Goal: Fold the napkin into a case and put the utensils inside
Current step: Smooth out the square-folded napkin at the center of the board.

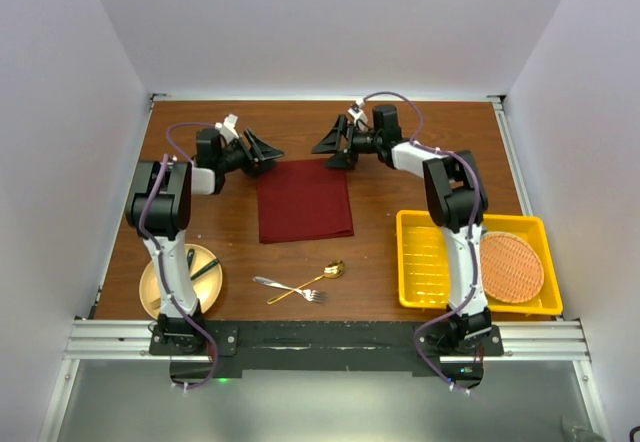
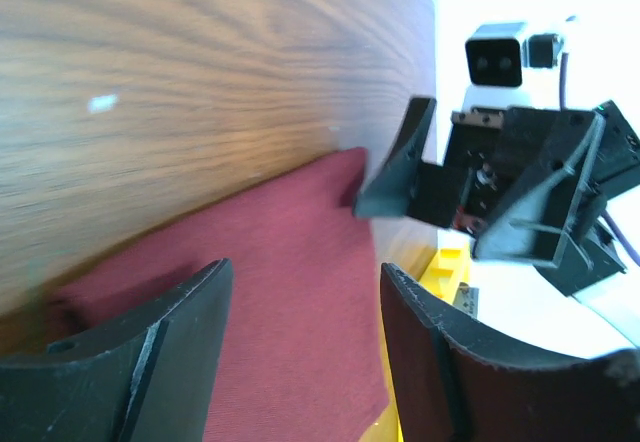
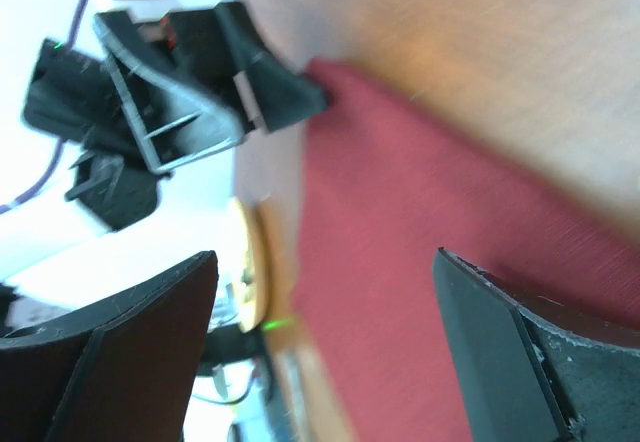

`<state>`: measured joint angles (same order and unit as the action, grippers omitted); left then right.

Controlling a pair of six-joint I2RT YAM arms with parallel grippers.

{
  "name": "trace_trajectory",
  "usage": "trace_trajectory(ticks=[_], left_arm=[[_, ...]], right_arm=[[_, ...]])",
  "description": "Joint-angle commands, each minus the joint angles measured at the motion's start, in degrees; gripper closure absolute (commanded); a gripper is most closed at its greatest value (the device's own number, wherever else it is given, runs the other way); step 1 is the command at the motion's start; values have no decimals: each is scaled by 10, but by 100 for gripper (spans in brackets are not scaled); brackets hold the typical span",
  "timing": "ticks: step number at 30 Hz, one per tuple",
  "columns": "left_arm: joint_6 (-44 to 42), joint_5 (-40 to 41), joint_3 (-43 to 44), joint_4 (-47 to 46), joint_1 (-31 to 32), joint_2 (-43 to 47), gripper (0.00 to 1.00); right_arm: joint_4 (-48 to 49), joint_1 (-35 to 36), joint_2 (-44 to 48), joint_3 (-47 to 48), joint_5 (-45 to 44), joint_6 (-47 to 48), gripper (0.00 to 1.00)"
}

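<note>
Both our jaws were apart by the napkin's [image 1: 305, 202] far corners; one bad pinch could make the fold crooked.

Count: 1 maroon napkin [image 1: 304, 200]. Near side of it: 1 silver fork [image 1: 280, 285], 1 gold spoon [image 1: 318, 277]. Right of it: 1 yellow tray [image 1: 420, 262], 1 round woven mat [image 1: 512, 266]. Near-left: 1 gold plate [image 1: 160, 287], dark-handled cutlery [image 1: 203, 270], looks like 2. Far edge: left gripper [image 1: 265, 150], right gripper [image 1: 330, 145], so 2.
</note>
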<state>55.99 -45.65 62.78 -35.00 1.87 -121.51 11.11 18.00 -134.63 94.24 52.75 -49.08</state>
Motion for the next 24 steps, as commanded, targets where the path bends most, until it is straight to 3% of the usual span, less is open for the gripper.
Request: trace_trajectory(ticks=[1, 6, 15, 24], left_arm=[[8, -7, -13, -33, 33, 66, 35], [33, 6, -33, -42, 42, 52, 36], [6, 23, -57, -9, 42, 39, 36], [-48, 55, -63, 81, 21, 32, 38]], right_arm=[[21, 12, 120, -71, 29, -35, 7], [67, 20, 111, -143, 35, -72, 7], [188, 22, 37, -151, 37, -159, 4], [-7, -19, 20, -140, 53, 5, 5]])
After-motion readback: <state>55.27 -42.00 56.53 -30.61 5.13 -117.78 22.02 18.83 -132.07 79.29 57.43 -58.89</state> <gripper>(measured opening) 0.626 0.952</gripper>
